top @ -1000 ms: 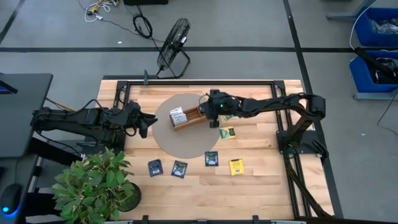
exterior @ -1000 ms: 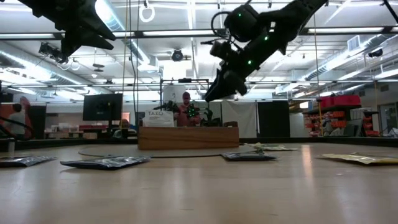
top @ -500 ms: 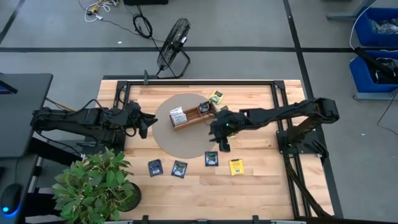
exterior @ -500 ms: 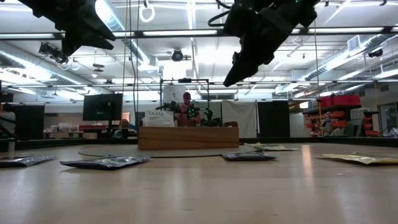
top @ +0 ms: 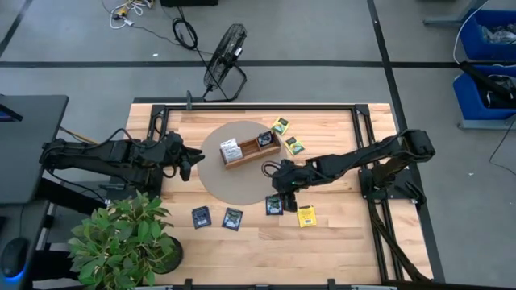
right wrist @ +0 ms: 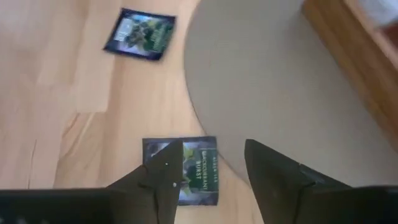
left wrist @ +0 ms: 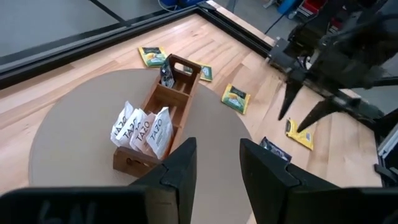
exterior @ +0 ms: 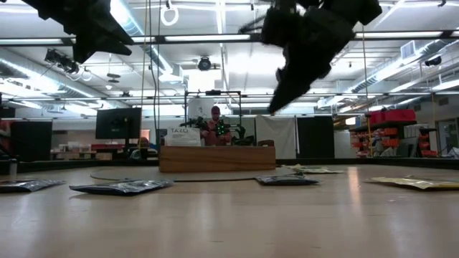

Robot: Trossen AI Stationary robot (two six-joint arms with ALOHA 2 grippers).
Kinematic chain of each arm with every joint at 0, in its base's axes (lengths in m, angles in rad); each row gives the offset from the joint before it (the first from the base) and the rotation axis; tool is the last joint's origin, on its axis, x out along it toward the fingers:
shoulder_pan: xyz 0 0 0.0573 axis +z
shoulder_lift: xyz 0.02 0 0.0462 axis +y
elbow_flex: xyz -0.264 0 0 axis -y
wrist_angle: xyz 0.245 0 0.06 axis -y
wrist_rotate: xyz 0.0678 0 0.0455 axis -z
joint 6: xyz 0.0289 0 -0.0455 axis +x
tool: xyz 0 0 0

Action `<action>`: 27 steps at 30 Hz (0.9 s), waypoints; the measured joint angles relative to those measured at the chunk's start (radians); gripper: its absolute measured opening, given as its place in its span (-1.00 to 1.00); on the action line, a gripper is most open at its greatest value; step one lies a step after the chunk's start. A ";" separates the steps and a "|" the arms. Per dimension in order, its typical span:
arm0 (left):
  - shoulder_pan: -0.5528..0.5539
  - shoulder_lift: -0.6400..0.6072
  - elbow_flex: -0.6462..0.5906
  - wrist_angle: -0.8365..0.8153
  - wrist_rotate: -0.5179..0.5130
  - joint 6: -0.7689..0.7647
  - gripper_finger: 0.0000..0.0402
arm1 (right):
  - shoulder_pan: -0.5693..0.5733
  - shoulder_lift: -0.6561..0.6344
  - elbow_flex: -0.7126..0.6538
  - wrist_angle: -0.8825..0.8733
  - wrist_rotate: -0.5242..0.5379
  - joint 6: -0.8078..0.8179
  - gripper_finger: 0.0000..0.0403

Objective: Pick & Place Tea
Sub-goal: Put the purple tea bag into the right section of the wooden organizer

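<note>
Swung from the tray [top: 251, 150], the right gripper [top: 281, 187] is being hung, fingers apart, above a dark packet [top: 274, 205]; the left gripper [top: 188, 158], fingers apart, is being kept farther off.

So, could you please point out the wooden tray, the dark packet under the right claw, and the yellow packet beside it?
wooden tray [top: 244, 154]: high view, middle compartment.
dark packet [top: 274, 206]: high view, its lower half.
yellow packet [top: 305, 215]: high view, centre of its face.

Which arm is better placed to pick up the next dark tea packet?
The right: its open hand hangs just above a dark packet. The left hand waits away, beside the round mat.
</note>
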 joint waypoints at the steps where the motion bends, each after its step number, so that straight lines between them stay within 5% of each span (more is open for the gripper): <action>1: 0.000 0.000 0.000 0.003 0.000 0.001 -0.37 | 0.003 0.008 0.000 -0.023 0.000 0.038 -0.10; 12: -0.001 0.000 0.000 0.017 0.026 0.001 -0.37 | 0.111 0.078 -0.034 -0.036 -0.005 0.150 -0.37; 16: -0.001 0.000 0.000 0.020 0.027 0.001 -0.37 | 0.110 0.078 -0.034 -0.045 0.088 0.181 -0.24; 27: -0.001 0.000 0.000 0.019 0.032 0.001 -0.37 | 0.091 0.176 -0.034 -0.022 0.099 0.176 0.21</action>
